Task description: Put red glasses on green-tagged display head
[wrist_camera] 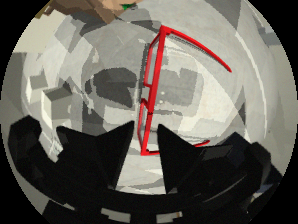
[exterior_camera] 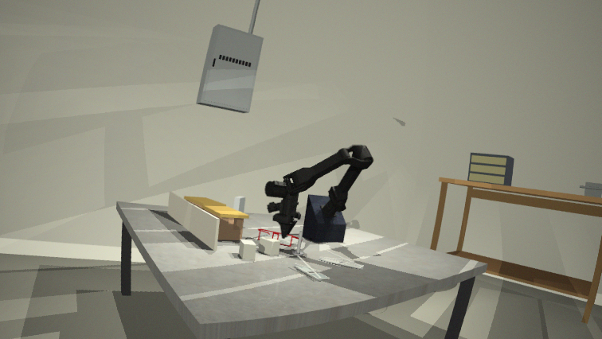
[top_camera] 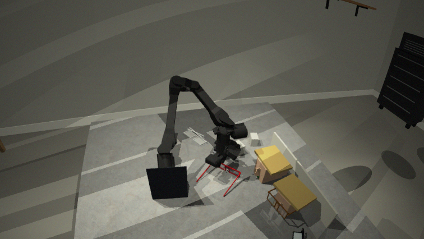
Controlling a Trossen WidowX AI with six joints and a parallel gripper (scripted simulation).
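Observation:
The red glasses point(top_camera: 231, 185) point(exterior_camera: 274, 231) point(wrist_camera: 156, 75) stand with both temples spread, on the near side of the heads. My gripper point(top_camera: 217, 165) point(exterior_camera: 285, 236) point(wrist_camera: 146, 125) points down, partly open, with nothing held. In the wrist view its fingertips lie either side of one end of the glasses' front bar; whether they reach down to its height is unclear. The head with the green tag point(top_camera: 263, 171) point(exterior_camera: 230, 228) is under a yellow slab, its green tag point(top_camera: 257, 177) point(wrist_camera: 128, 7) barely showing. The other head point(top_camera: 281, 201) wears brown glasses point(top_camera: 276, 205).
A pale upright panel point(top_camera: 314, 184) point(exterior_camera: 193, 220) stands behind the heads. White blocks point(top_camera: 254, 138) point(exterior_camera: 248, 250) stand near the tagged head. Pale flat frames point(top_camera: 196, 136) point(exterior_camera: 311, 271) lie on the table. A dark box point(top_camera: 167, 182) point(exterior_camera: 322, 227) stands at the arm's base.

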